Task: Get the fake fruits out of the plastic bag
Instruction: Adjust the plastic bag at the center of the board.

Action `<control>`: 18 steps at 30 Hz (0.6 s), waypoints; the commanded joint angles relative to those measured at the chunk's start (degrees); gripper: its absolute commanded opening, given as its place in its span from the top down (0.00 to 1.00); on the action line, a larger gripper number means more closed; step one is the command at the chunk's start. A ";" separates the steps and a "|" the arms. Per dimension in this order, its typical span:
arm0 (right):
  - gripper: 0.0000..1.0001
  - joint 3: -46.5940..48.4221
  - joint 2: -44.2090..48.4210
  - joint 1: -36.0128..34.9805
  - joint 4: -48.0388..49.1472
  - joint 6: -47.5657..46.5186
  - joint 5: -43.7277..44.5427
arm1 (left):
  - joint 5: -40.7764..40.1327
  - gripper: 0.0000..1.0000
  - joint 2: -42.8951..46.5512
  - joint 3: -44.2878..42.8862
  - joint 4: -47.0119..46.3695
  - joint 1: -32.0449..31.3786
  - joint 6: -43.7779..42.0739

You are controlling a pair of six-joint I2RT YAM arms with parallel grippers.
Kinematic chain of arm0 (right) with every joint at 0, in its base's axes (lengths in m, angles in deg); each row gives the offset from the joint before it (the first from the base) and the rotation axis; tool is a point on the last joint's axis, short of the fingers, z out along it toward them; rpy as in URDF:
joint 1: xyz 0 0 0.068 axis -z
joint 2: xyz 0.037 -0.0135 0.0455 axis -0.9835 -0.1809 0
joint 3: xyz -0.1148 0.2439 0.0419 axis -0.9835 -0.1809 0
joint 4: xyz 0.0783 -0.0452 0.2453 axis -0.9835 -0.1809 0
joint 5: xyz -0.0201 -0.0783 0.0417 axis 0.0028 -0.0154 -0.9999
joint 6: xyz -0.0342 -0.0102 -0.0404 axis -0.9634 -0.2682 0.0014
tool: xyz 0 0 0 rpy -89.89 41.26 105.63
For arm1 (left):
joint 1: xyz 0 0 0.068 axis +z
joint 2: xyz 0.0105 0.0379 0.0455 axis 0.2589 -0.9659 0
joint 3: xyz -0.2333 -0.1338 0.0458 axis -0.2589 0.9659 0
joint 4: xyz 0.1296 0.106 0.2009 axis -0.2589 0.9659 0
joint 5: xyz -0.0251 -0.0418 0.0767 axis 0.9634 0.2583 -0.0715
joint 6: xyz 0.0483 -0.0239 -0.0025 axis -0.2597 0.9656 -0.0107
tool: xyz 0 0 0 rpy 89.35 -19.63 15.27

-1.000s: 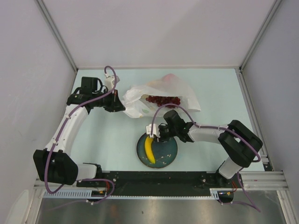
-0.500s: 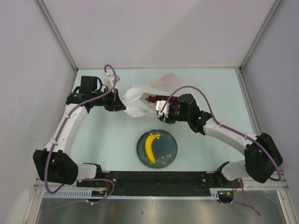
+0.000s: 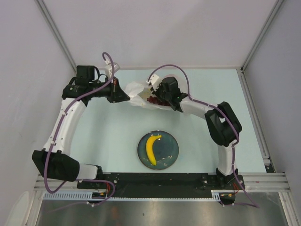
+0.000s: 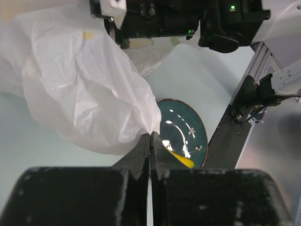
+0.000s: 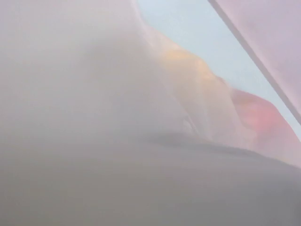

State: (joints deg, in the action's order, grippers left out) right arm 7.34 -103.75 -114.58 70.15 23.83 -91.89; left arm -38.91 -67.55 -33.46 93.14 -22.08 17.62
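Note:
The translucent white plastic bag [image 3: 137, 93] lies at the back of the table. My left gripper [image 3: 124, 97] is shut on the bag's left edge, and the left wrist view shows the film [image 4: 80, 84] pinched at the fingertips [image 4: 150, 136]. My right gripper [image 3: 153, 95] is pushed into the bag's mouth, its fingers hidden by plastic. A bit of the dark red grape bunch [image 3: 152, 100] shows beside it. The right wrist view is fogged by film, with a yellow blur [image 5: 188, 63] and a red-pink blur [image 5: 263, 117] behind it. The yellow banana [image 3: 151, 149] lies on the plate.
The round dark blue-grey plate [image 3: 168, 151] sits in front of the arm bases, well short of the bag. Grey walls with metal frame posts close in the table on three sides. A black rail [image 3: 160, 178] runs along the near edge.
My right arm swung from the plate, leaving the banana there, back to the bag and pushed into its mouth. The left gripper drew the bag's edge slightly back and up.

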 commanded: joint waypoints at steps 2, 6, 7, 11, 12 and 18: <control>0.74 2.30 1.08 0.29 6.69 1.71 14.48 | 4.54 1.00 4.58 -0.43 2.43 -0.49 -2.94; 0.72 -1.74 4.95 0.20 6.07 4.27 14.06 | 4.98 1.00 12.22 0.72 -2.31 -1.01 0.22; 0.72 -2.18 5.04 0.29 6.08 4.36 14.32 | 5.07 1.00 11.89 0.46 -0.49 -1.10 -0.91; 0.59 -2.10 1.98 0.90 10.88 1.90 17.56 | 2.18 1.00 11.44 2.72 1.82 -1.10 -4.70; 0.55 -2.10 1.53 1.08 12.04 1.63 18.70 | 1.73 1.00 11.36 3.52 1.55 -1.10 -4.70; 0.38 -1.39 -1.64 2.48 13.11 4.96 23.12 | 1.29 1.00 10.74 6.87 -0.38 -1.10 -4.00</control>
State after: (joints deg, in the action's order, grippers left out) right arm 5.20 -103.21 -113.16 80.16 25.85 -72.96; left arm -37.94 -56.10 -27.53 94.02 -22.93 15.09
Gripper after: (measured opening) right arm 0.606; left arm 0.004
